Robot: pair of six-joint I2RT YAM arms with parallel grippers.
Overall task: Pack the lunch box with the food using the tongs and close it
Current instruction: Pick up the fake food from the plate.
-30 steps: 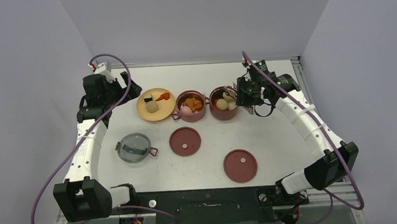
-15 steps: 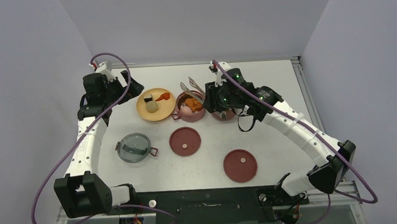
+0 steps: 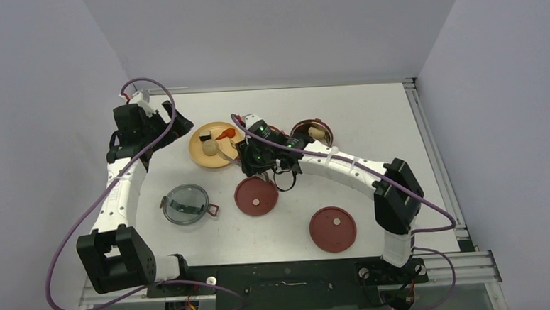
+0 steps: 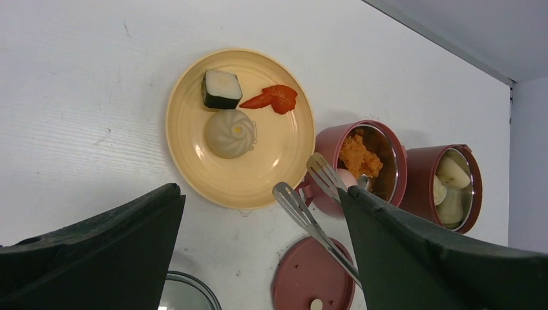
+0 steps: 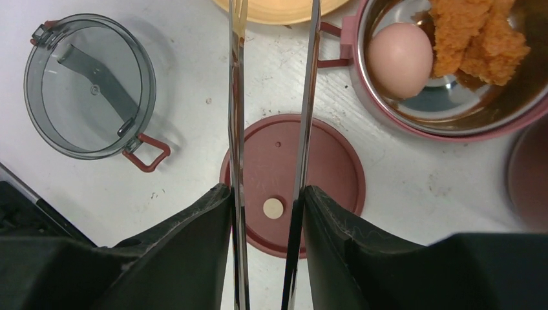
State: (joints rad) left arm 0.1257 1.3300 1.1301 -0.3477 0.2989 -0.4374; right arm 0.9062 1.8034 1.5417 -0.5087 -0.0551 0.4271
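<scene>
Three food pieces (image 4: 231, 133) wait on the yellow plate (image 4: 187, 148).
We pinch the tongs (image 5: 236, 97) in the right gripper (image 5: 267, 194), tips parted at the plate's right rim for another pick; left gripper (image 4: 258, 194) hangs wide open, empty; lunch box tiers (image 4: 423, 177) sit right of the plate.

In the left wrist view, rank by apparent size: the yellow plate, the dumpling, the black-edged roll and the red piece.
1. yellow plate
2. dumpling
3. black-edged roll and red piece: too alike to rank.
</scene>
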